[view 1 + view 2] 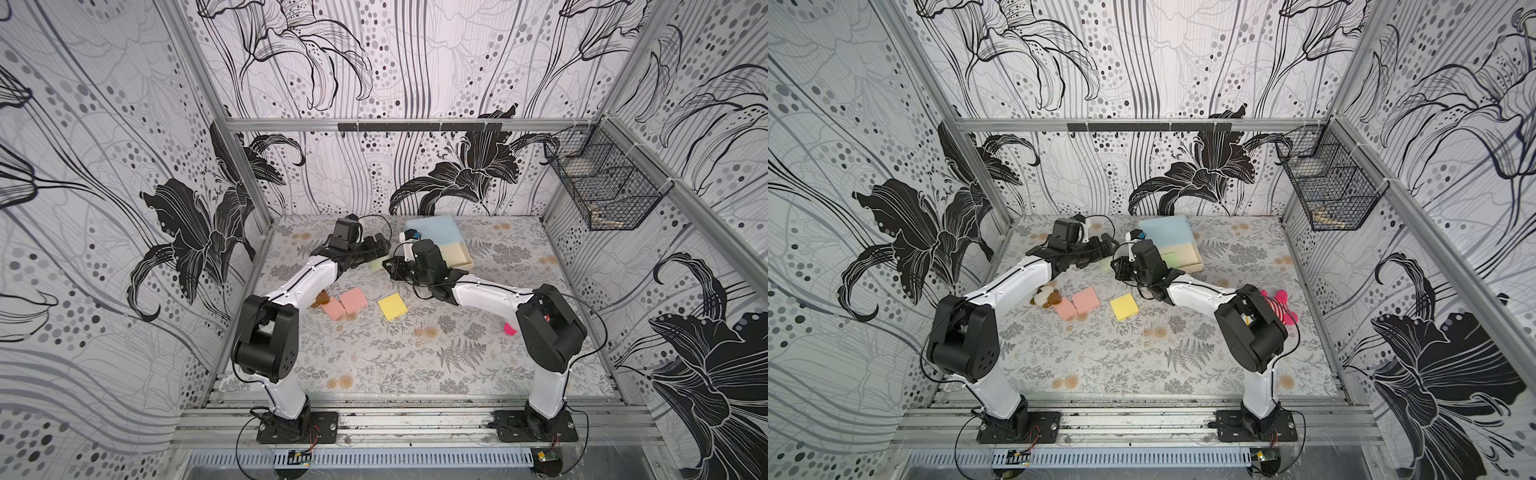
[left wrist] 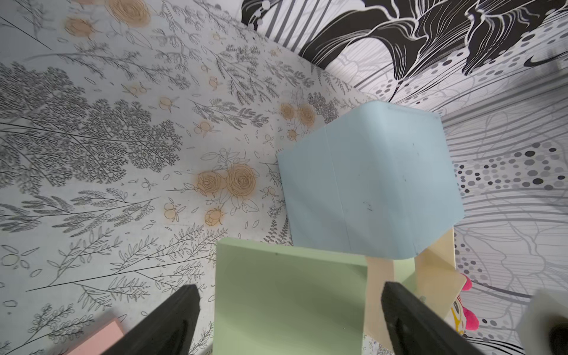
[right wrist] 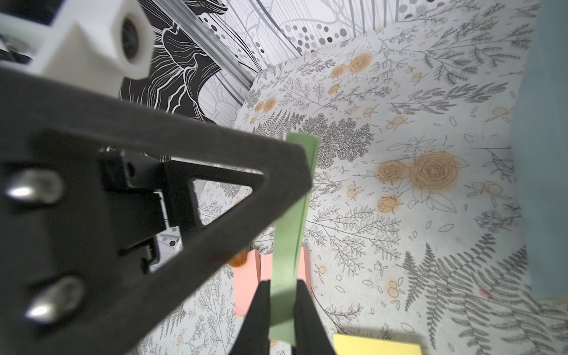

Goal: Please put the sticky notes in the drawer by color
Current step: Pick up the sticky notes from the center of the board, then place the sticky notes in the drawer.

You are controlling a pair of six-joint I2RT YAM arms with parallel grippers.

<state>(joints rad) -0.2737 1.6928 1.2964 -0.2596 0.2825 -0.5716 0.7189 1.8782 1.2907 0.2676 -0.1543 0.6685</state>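
Observation:
A green sticky note pad (image 1: pixel 377 264) (image 3: pixel 295 190) hangs above the table, and my right gripper (image 3: pixel 282 287) (image 1: pixel 385 267) is shut on its edge. My left gripper (image 2: pixel 290 290) (image 1: pixel 383 249) stands open around the same pad (image 2: pixel 276 276), with a gap on each side. The drawer (image 1: pixel 434 230) (image 2: pixel 368 184), a light blue chest, stands just behind, with one cream drawer (image 1: pixel 457 255) pulled out. Two pink pads (image 1: pixel 334 308) (image 1: pixel 354 300) and a yellow pad (image 1: pixel 392 306) lie flat on the table nearer the front.
A brown and white plush toy (image 1: pixel 1046 297) lies beside the left arm. A pink striped plush (image 1: pixel 1281 305) lies behind the right arm. A black wire basket (image 1: pixel 602 195) hangs on the right wall.

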